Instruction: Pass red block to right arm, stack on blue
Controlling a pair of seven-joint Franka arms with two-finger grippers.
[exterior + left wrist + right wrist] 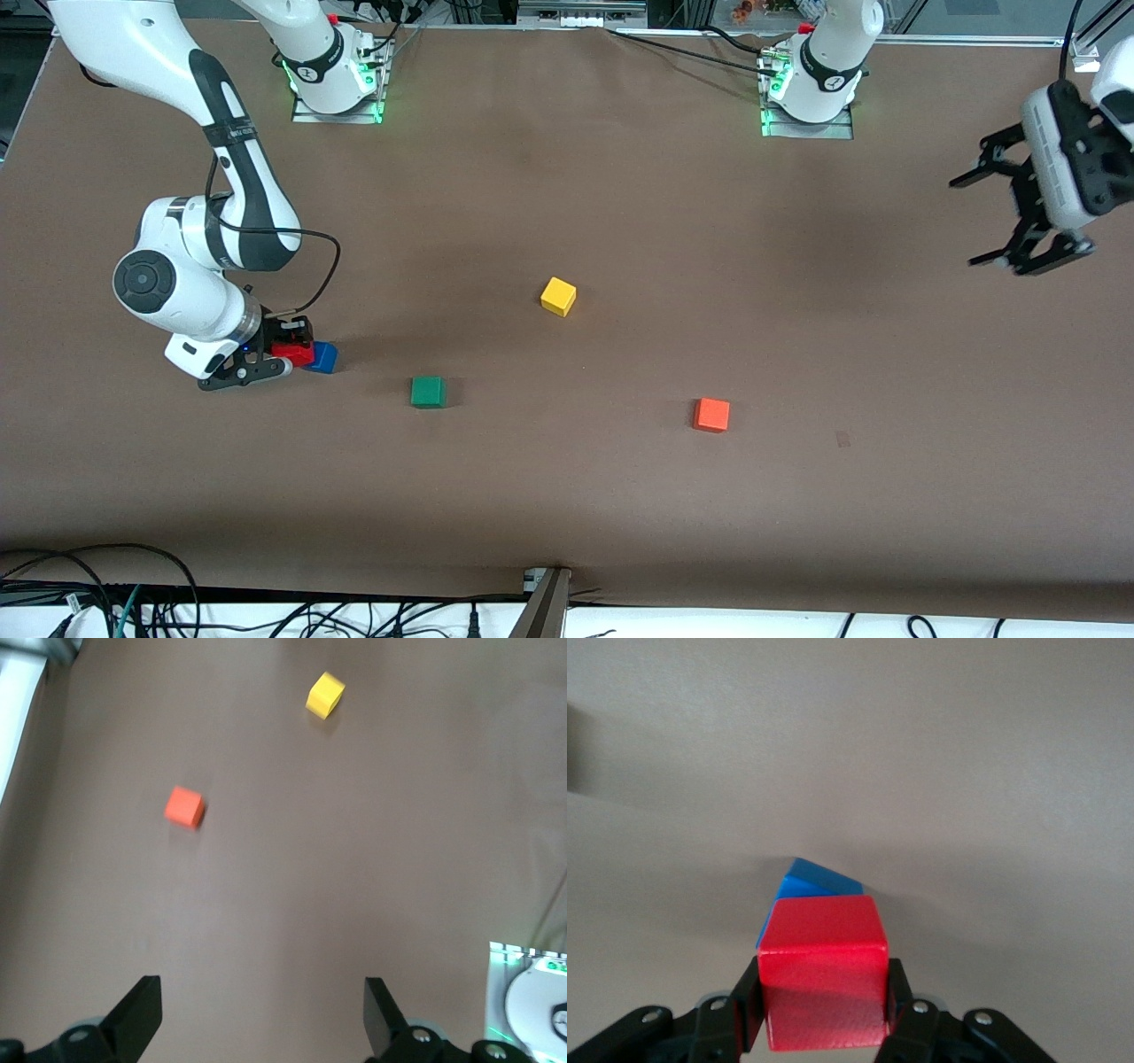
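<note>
My right gripper [282, 348] is clamped on the red block [295, 352], its fingers [749, 1005] pressing two opposite faces. It is low at the right arm's end of the table [620, 496]. The red block sits over the blue block [322, 357], overlapping it; the blue one pokes out from underneath, turned at an angle to the red. I cannot tell whether the two are touching.

My left gripper [1005, 221] hangs open and empty over the left arm's end of the table, still moving, well apart from the blocks.

Out on the table, the green block [428, 391] lies nearest the blue one. The yellow block [558, 296] sits mid-table, and the orange block [711, 415] is nearer the front camera, toward the left arm's end.
</note>
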